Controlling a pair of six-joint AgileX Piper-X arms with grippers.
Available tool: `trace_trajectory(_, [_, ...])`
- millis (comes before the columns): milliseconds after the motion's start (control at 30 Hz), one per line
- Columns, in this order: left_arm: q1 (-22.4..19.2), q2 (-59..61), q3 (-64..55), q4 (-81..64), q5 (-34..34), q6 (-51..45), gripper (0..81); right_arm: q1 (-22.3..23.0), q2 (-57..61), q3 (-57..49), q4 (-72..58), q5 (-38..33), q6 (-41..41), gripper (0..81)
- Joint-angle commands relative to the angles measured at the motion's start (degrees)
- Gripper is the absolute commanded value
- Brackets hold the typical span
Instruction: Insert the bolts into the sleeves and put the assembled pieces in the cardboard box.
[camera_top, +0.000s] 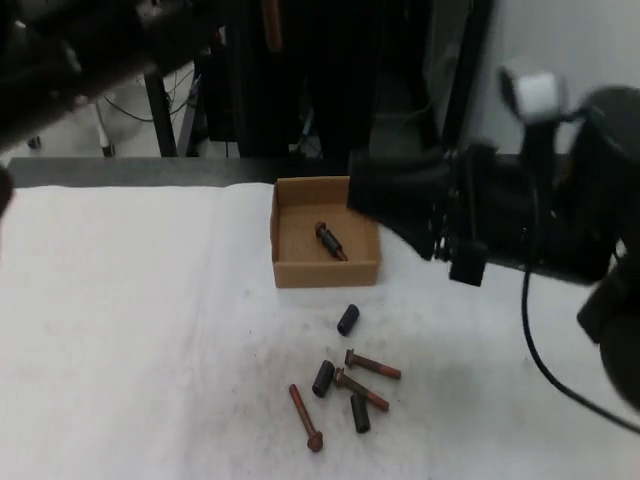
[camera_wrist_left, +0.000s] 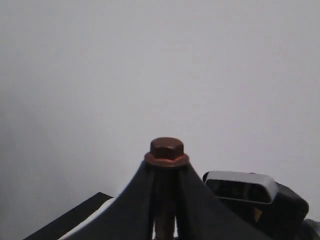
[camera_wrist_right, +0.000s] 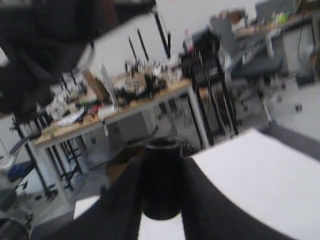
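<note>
Since both parts look like plain steel, we judge them stiff, small and fairly light, with nothing to crush. The left gripper (camera_wrist_left: 166, 172) has its fingers (camera_wrist_left: 135, 205) pinched on a rusty bolt (camera_wrist_left: 166, 150), clamped on the shank just under the flanged hex head. The head sticks up above the fingertips, long axis across the fingers, far end hidden. Rust should add friction, so slip looks unlikely to us. The right gripper (camera_wrist_right: 161, 162) is closed on a black sleeve (camera_wrist_right: 161, 180), held across its side wall, open mouth facing up, axis across the fingers. It looks smooth, so we'd grip it mid-length and square or it may twist. Both parts are held up off the counter (camera_top: 120, 320). On it lie three loose bolts (camera_top: 372, 365) and three loose sleeves (camera_top: 347, 319) at mixed angles, near the cardboard box (camera_top: 325, 272), where one assembled piece (camera_top: 330, 240) lies slanted.
</note>
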Motion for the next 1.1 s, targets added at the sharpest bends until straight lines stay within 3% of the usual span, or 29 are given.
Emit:
trace_trajectory(0, [-0.3,3.0,-0.3,-3.9,2.6,-0.8,1.2,1.0,0.2,1.2,-5.6,2.8,2.6,0.8])
trace_trajectory(200, [-1.0,8.0,-0.3,-11.9,7.2,-3.4,1.2,4.3,1.5,1.6,4.9,3.2,0.3,0.8])
trace_trajectory(733, [-1.3,9.6,-0.3,-12.0,20.0,-3.3,1.2,5.2,3.1,1.2,-1.5,4.5,1.4,0.8])
trace_trajectory(1000, [-1.3,9.6,-0.3,-13.6,20.0,-3.3,1.2,5.2,3.1,1.2,-0.8,4.5,-25.7,0.8])
trace_trajectory(1067, [-1.3,9.6,-0.3,-14.8,20.0,-3.3,1.2,5.2,3.1,1.2,0.3,4.5,-29.4,0.8])
